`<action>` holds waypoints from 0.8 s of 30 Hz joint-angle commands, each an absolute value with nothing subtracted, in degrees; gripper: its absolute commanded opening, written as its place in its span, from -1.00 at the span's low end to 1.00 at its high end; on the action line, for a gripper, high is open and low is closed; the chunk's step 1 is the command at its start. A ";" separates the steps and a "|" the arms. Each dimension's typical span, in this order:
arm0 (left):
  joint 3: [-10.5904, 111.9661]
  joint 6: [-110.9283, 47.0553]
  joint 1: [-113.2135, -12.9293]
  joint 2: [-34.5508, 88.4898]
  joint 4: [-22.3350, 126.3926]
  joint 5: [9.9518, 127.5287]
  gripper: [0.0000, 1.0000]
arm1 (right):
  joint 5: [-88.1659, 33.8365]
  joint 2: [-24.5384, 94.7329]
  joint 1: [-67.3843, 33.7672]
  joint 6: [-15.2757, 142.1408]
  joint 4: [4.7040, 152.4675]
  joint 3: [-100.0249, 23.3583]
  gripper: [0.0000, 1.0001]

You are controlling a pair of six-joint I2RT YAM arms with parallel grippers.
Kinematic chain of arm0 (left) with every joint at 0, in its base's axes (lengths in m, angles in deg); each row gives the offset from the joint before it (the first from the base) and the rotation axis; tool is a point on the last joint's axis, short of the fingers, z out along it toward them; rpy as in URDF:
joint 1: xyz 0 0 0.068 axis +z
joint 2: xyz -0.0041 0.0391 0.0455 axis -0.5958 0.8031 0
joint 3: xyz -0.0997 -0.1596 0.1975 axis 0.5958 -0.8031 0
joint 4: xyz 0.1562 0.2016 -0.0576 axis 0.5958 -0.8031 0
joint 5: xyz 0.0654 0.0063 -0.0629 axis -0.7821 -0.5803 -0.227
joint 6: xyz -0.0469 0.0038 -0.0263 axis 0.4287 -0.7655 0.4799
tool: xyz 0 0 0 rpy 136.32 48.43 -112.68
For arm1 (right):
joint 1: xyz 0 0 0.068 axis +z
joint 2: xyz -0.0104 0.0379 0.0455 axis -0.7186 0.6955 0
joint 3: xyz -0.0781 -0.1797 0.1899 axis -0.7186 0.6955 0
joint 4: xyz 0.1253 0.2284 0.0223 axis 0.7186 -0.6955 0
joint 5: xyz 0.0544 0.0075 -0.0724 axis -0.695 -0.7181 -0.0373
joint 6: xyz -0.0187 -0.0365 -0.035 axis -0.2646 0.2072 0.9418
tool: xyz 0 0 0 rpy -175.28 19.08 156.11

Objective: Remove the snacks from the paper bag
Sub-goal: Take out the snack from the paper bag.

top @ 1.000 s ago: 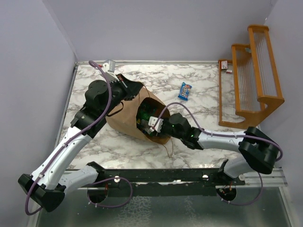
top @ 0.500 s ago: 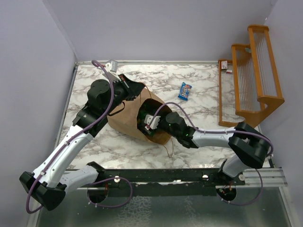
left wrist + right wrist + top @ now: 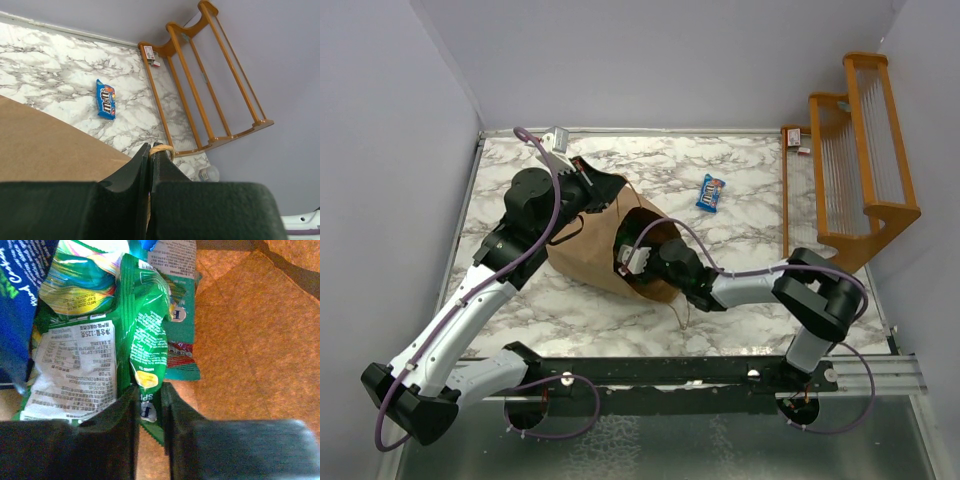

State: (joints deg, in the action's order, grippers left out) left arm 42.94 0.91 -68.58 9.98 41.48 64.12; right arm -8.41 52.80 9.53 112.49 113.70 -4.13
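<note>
Right arm is reaching deeper into the paper bag (image 3: 582,255) than 1 second ago, its elbow swinging inward. The right claw (image 3: 149,395) is narrowing from a wider gap to a pinch on 1 green packet (image 3: 147,335), which is lying among the other snacks (image 3: 75,305) inside the bag. Left claw (image 3: 151,150) is staying fully closed on the bag's twisted handle (image 3: 161,148). 1 blue packet (image 3: 711,192) is lying unmoved on the marble worktop (image 3: 750,165), near the orange rack (image 3: 892,211). Plain lilac walls (image 3: 670,60) are enclosing the worktop on 3 sides.
</note>
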 commanded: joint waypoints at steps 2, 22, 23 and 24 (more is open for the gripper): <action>43.21 0.64 -68.48 9.05 42.92 64.03 -1.00 | -12.23 46.25 9.96 108.87 113.15 -3.84 -0.79; 42.39 1.18 -68.48 8.68 42.72 62.30 -1.00 | -10.53 28.49 9.96 94.33 100.46 -3.09 -0.98; 42.32 1.15 -68.50 8.69 42.76 62.19 -1.00 | -10.57 27.35 9.96 94.30 100.45 -2.84 -0.98; 42.27 1.15 -68.48 8.76 42.78 62.12 -1.00 | -10.82 26.27 9.96 94.29 100.45 -2.57 -0.98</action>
State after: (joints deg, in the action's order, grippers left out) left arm 42.57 0.91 -68.58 9.95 41.48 63.79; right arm -12.54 31.84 9.57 97.40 98.54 -2.99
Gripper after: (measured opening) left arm 0.021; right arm 0.085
